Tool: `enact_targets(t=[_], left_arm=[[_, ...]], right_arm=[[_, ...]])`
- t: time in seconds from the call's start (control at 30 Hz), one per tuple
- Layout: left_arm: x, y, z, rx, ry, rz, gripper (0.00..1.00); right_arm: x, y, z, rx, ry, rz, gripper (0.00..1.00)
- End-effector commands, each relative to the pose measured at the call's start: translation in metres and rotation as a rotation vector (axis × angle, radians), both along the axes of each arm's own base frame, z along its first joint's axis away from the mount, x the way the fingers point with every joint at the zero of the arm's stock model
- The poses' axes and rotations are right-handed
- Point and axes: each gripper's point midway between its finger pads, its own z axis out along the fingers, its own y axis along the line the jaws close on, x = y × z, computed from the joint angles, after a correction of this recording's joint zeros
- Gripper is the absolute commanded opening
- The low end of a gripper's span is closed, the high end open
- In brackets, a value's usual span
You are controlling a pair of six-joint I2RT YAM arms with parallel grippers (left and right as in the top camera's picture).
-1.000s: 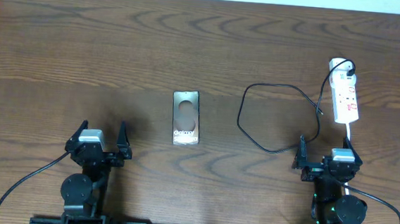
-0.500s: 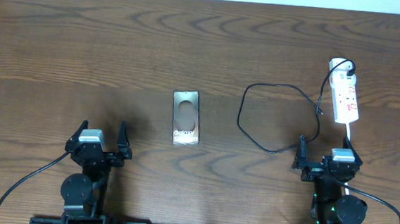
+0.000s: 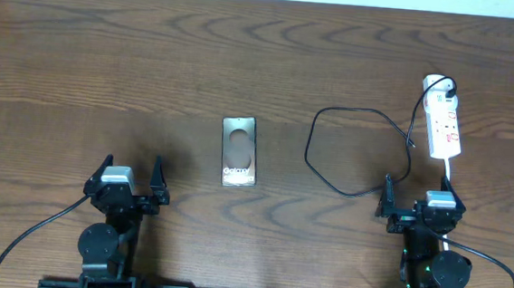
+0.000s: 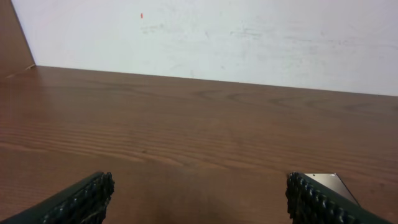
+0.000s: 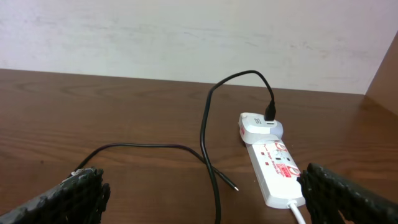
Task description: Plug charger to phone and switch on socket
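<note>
Phone [image 3: 238, 151] runs front-to-back (lettering nearest); left end effector [image 3: 131, 169] and right end effector [image 3: 417, 190] both gape.

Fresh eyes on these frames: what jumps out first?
The phone lies alone mid-table, white lettering up. At far right is the white socket, with the black charger looping loose toward centre, tip unconnected. The left pincer and right pincer sit open at the near edge.

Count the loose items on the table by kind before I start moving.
Phone: 1
Charger cable: 1
Power strip: 1
Total: 3
</note>
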Motion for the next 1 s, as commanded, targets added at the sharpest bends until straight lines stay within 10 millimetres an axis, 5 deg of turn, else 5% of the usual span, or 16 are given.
enact_targets(t=[0.0, 0.97], left_arm=[[-0.0011, -0.0046, -0.0158, 0.000, 0.055, -0.025, 0.91], [-0.0011, -0.0087, -0.0148, -0.054, 0.052, -0.042, 0.91]], right_arm=[[-0.0001, 0.0008, -0.0009, 0.008, 0.001, 0.001, 0.99], [-0.0001, 0.0008, -0.0009, 0.008, 0.001, 0.001, 0.99]])
